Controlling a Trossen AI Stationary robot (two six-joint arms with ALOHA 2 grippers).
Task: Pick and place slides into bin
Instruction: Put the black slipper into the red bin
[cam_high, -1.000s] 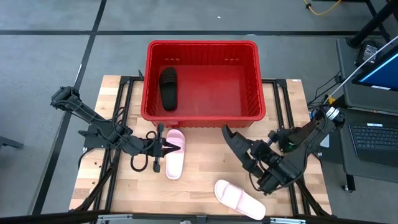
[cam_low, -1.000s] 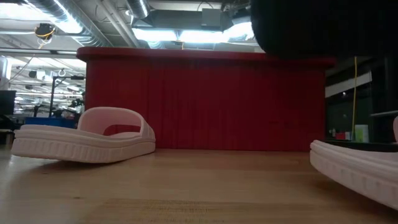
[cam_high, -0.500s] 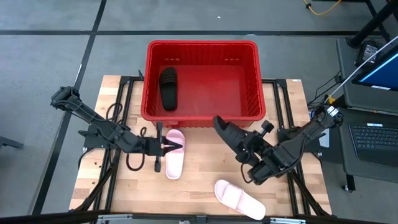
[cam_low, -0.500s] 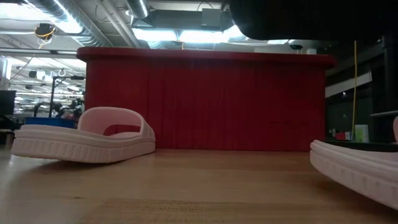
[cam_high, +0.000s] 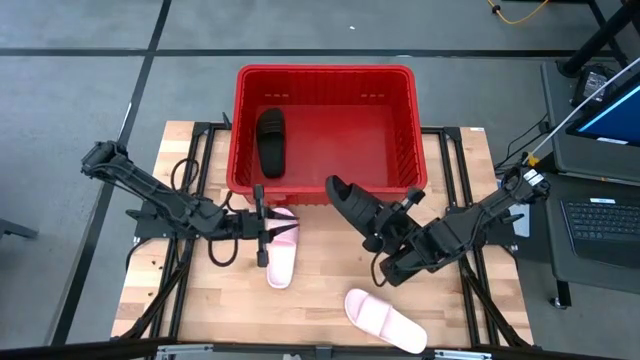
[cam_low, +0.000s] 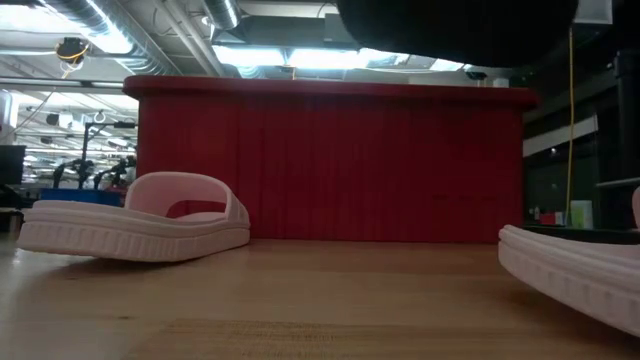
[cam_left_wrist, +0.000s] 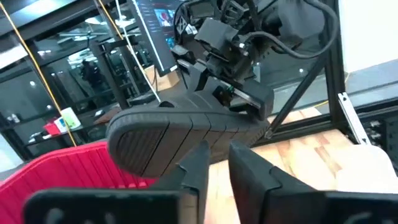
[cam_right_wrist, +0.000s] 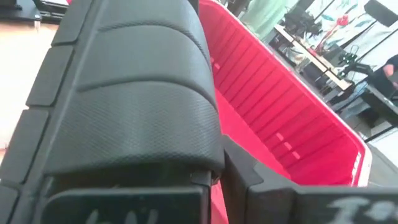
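Bin (cam_high: 325, 72): red, slotted walls, thick rim; stands at the far middle of the tabletop (cam_high: 330, 280), with its far end overhanging the far edge. Holds one black slide (cam_high: 270, 142), lying lengthwise against the left wall; the rest of the bin floor is bare red.

Tabletop: pale wood planks; open wood between the two pink slides and along the near edge.

Right gripper (cam_high: 372, 228): arm stretched in from the right side, high and slanting toward the bin's near wall. Jaws closed on a second black slide (cam_high: 350, 200), lifted off the wood, toe over the bin's near rim.

Left gripper (cam_high: 266, 232): arm reaching in from the left, level over the wood; jaws a little parted, tips high over a pink slide (cam_high: 281, 247).

Pink slide: flat just before the bin's near wall.

Second pink slide (cam_high: 385, 320): lies aslant near the near edge, well apart from the first.
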